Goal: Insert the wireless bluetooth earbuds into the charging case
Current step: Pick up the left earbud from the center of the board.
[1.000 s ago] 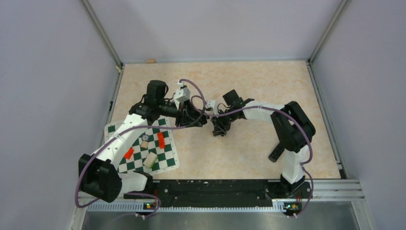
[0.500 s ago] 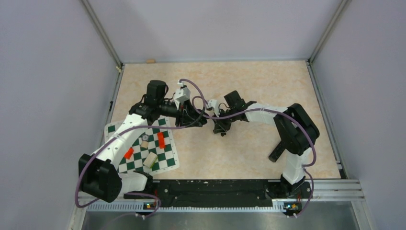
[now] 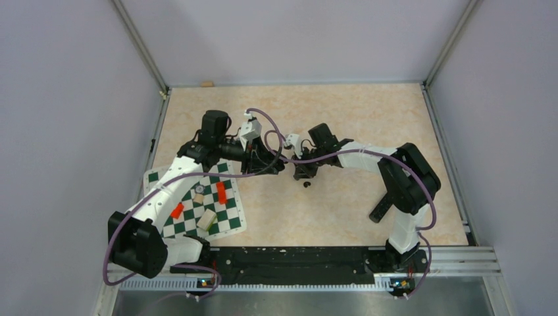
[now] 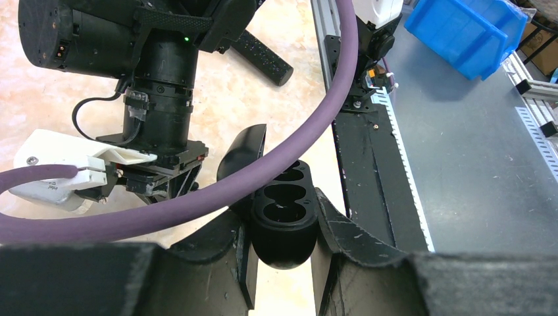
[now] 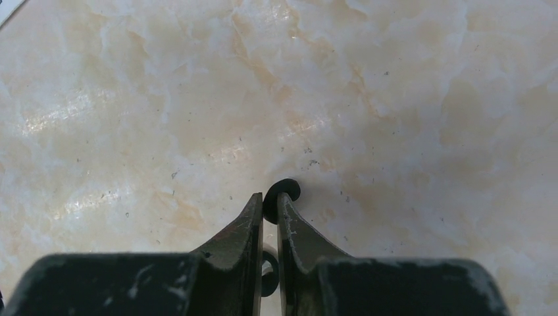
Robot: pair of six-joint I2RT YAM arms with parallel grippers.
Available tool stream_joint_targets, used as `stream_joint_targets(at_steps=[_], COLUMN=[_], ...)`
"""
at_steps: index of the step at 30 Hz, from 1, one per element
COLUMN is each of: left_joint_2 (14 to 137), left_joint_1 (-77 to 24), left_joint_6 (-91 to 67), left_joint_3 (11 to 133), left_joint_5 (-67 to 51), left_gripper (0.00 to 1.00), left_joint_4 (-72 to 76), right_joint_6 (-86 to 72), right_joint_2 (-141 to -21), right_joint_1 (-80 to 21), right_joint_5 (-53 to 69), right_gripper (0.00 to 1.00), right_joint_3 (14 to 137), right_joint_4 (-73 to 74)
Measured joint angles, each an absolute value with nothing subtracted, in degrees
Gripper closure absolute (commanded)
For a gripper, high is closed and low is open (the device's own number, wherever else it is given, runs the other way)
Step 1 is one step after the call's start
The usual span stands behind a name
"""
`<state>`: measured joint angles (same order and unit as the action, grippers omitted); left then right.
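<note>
a purple cable (image 4: 347, 66) loops across the middle, while bare tabletop (image 3: 368, 112) lies open at far right.

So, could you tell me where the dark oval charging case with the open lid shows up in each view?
Left wrist: dark oval charging case bottom centre, lid open, clamped in the left hand.
Top external: at the left hand's tip, left of centre, too dark to make out.
Right wrist: not in it.
Shared landmark: the beige marbled table top.
</note>
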<state>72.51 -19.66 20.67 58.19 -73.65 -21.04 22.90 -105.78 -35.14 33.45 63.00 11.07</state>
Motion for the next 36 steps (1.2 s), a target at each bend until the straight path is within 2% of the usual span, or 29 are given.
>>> stream_joint_targets(at_steps=[14, 27, 32, 36], left_joint_2=[72.51, 72.51, 72.51, 72.51], left_joint_1=[-19.66, -19.66, -19.66, -19.66], left_joint_6=[20.64, 20.62, 20.62, 20.62], left_joint_3=[58.19, 58.19, 58.19, 58.19], left_joint_5=[-73.65, -73.65, -73.65, -73.65], left_gripper=[1.0, 1.0, 1.0, 1.0], left_joint_4=[-21.04, -21.02, -21.02, -21.04], right_joint_6=[22.79, 22.74, 22.68, 22.24], right_joint_2=[-105.71, -105.51, -105.51, -105.47], right_joint_1=[-35.14, -35.14, -35.14, -35.14], right_joint_5=[32.12, 30.87, 30.81, 30.72], right_gripper=[0.91, 0.87, 0.91, 1.0], right_joint_3=[63.0, 63.0, 63.0, 63.0], right_joint_4=[11.14, 11.4, 11.4, 11.22])
